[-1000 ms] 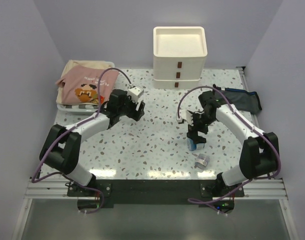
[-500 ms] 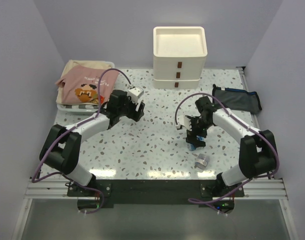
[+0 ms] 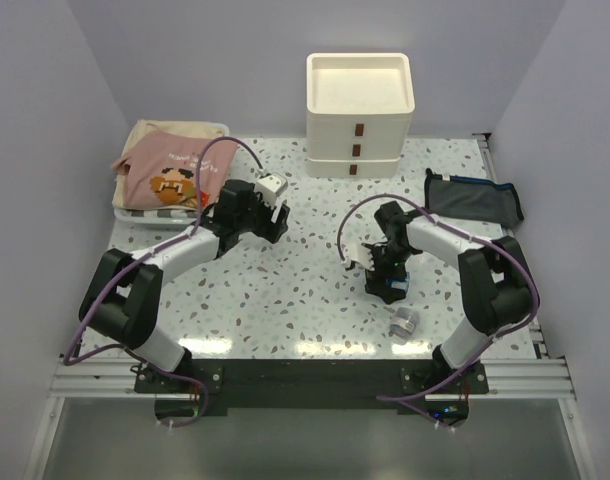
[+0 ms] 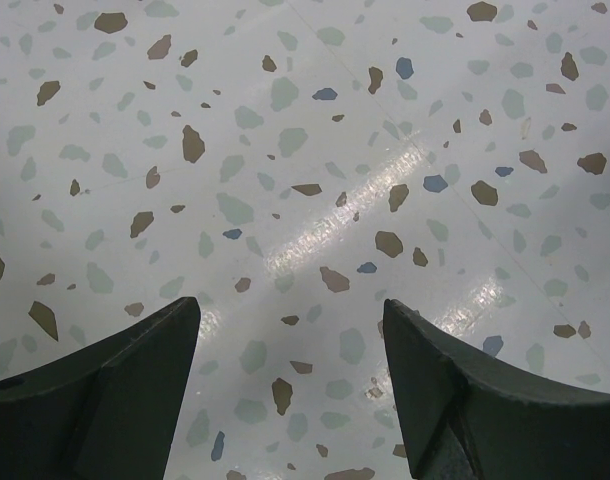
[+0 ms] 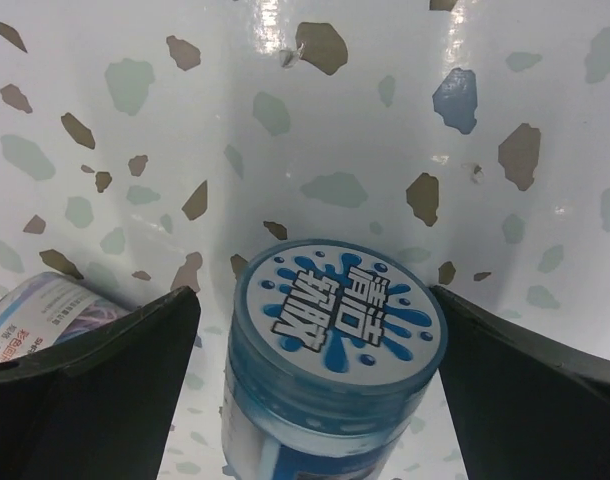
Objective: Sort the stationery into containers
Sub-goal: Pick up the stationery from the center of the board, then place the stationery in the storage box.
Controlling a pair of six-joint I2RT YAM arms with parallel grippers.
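Observation:
A blue jar (image 5: 335, 330) with a splash-print white lid (image 3: 393, 289) lies between the fingers of my right gripper (image 5: 313, 291) (image 3: 383, 277). The jaws stand open, with a gap showing on the left side. A grey jar (image 3: 403, 322) with a printed label (image 5: 40, 305) rests just nearer the table's front edge. My left gripper (image 4: 288, 305) (image 3: 276, 222) hangs open over bare speckled table left of centre. The cream three-drawer unit (image 3: 360, 110) stands at the back. The dark navy pouch (image 3: 475, 198) lies flat at the right. No pens or markers show.
A white basket holding a pink cloth (image 3: 165, 178) sits at the back left, close to the left arm's elbow side. Walls close in on the table left, right and behind the drawer unit.
My right arm has swung its wrist to the left and brought the open gripper closer around the blue jar. The left arm has not moved.

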